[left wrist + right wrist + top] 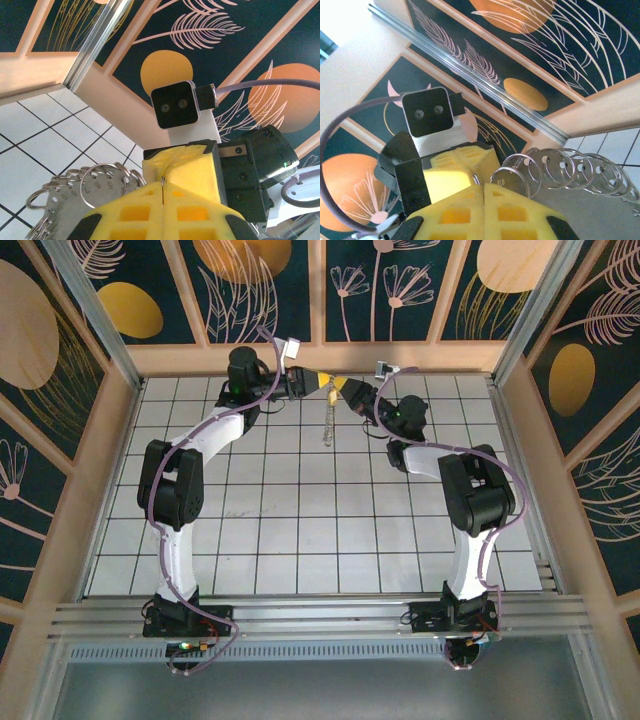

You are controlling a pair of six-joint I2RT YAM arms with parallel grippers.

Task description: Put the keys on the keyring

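Note:
Both grippers meet tip to tip above the far middle of the floor. My left gripper (322, 383) (163, 186) is shut, and a thin wire loop of the keyring (163, 181) is pinched between its yellow pads. My right gripper (347, 393) (483, 187) is shut too, on the same keyring (479, 178) where the two sets of pads touch. A flat grey metal plate (65, 197) with punched holes and several split rings (560, 167) hangs just beside the tips. It shows as a thin dangling strand (326, 422) in the top view. The keys are out of view.
The white tiled floor (300, 530) lies below, with wooden walls (320, 358) close behind the grippers. Aluminium posts (90, 310) stand at the back corners. A rail (320, 615) runs along the near edge by the arm bases.

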